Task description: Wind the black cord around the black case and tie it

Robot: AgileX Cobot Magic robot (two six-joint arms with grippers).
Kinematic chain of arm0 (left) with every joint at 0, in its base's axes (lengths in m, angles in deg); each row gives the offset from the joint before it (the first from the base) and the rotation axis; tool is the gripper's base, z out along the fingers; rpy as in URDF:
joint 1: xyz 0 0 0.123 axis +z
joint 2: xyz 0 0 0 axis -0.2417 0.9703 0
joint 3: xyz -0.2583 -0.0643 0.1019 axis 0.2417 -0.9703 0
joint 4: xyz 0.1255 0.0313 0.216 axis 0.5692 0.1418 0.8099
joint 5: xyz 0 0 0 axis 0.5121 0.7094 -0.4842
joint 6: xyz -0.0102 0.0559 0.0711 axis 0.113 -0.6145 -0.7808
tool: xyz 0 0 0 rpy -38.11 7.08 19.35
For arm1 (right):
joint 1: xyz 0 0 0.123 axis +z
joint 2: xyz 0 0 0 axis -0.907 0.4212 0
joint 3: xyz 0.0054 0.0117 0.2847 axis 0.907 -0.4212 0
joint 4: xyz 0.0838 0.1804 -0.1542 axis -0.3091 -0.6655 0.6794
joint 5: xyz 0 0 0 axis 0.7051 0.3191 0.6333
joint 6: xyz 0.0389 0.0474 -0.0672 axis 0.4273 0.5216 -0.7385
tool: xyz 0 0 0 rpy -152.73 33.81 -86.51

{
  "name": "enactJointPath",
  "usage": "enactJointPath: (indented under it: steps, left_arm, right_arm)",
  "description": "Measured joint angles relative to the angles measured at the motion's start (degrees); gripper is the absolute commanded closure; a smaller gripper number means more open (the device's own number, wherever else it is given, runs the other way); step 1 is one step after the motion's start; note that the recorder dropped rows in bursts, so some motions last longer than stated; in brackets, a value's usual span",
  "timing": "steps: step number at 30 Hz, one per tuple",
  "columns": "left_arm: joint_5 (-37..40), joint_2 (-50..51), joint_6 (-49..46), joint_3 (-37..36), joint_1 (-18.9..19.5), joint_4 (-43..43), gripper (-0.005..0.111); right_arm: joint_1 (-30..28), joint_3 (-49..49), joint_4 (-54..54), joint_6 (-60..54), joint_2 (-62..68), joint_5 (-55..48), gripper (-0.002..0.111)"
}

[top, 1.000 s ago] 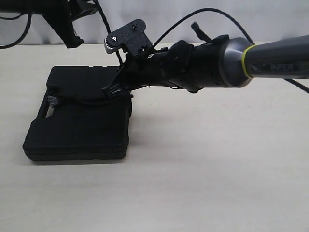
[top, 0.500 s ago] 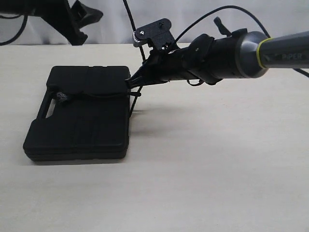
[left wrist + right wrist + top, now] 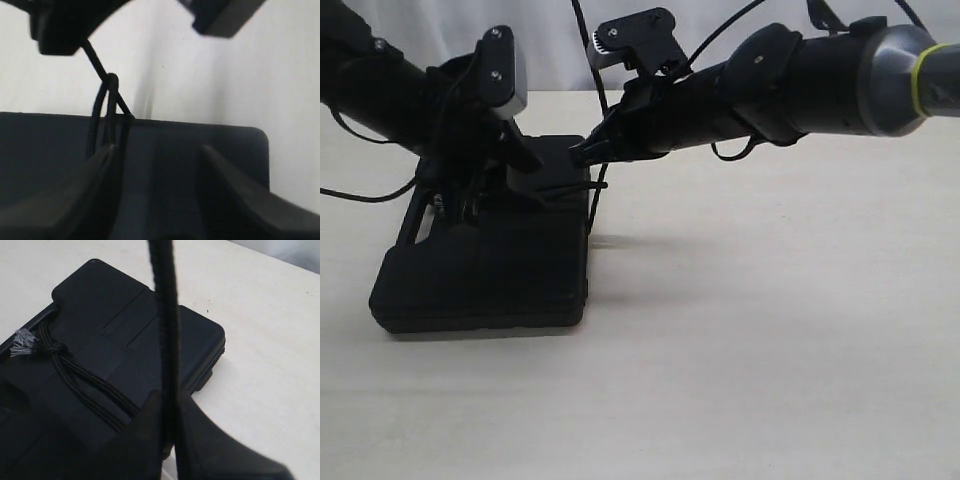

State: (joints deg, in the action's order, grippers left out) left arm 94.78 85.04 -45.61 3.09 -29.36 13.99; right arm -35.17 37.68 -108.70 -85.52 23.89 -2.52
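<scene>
Right claw [image 3: 582,153] clamps the black cord [image 3: 163,315] over the black case [image 3: 480,275]; left claw [image 3: 156,150], spread apart, covers part of it.

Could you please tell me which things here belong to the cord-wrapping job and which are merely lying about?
Part of the job: black case; black cord, pinched by the right gripper; left gripper, open over the case.

Merely there: table; glossy arm cable hanging from the left arm at the left of the exterior view.
</scene>
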Motion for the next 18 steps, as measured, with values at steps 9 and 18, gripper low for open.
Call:
enactJointPath:
  steps: [9, 18]
  left_arm:
    - [-6.29, 5.54, 1.52, 0.0, 0.0, 0.79, 0.061]
    - [-9.47, 8.21, 1.64, 0.0, 0.0, 0.53, 0.067]
  right_arm:
    - [0.0, -0.11, -10.3, -7.93, 0.02, -2.22, 0.104]
    - [0.0, -0.11, -22.69, -20.16, 0.02, -6.43, 0.104]
